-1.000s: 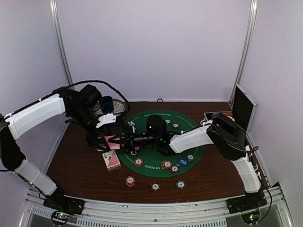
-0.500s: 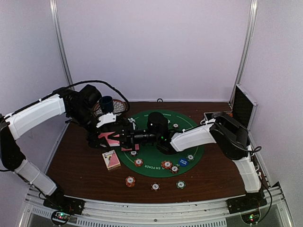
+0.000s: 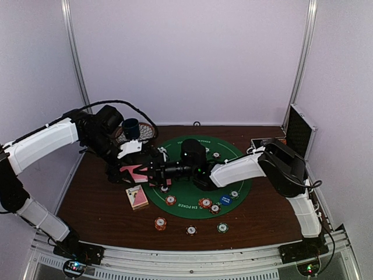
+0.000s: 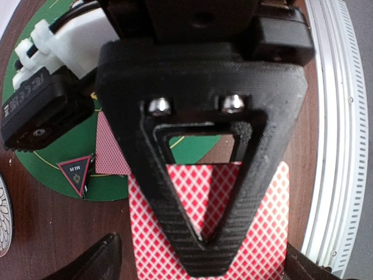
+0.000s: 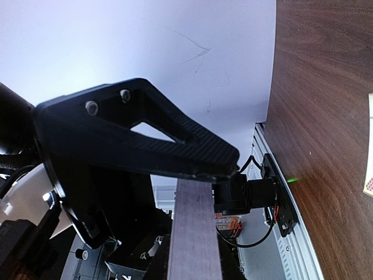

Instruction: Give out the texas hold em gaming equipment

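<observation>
Open metal case (image 3: pixel 298 131), right of the green round felt mat (image 3: pixel 239 172): contents not discernible. At the mat's left rim, pink-backed playing cards (image 4: pixel 256 233) are flanked by wide-set left fingers (image 4: pixel 99 259), grip unclear. A deck of cards is pinched by nearly closed right fingers (image 4: pixel 198 192), long axis in line with them.

pink-backed playing cards (image 4: pixel 256 233): red diamond back up, level, by the green mat's (image 3: pixel 233 175) left edge | pack (image 3: pixel 137 196): on wood nearby | striped poker chips (image 3: pixel 205 203): scattered on the mat's near edge and the table in front | blue button (image 3: pixel 225 199): among them | black-red triangular marker (image 4: pixel 76 173): flat, mat rim
</observation>
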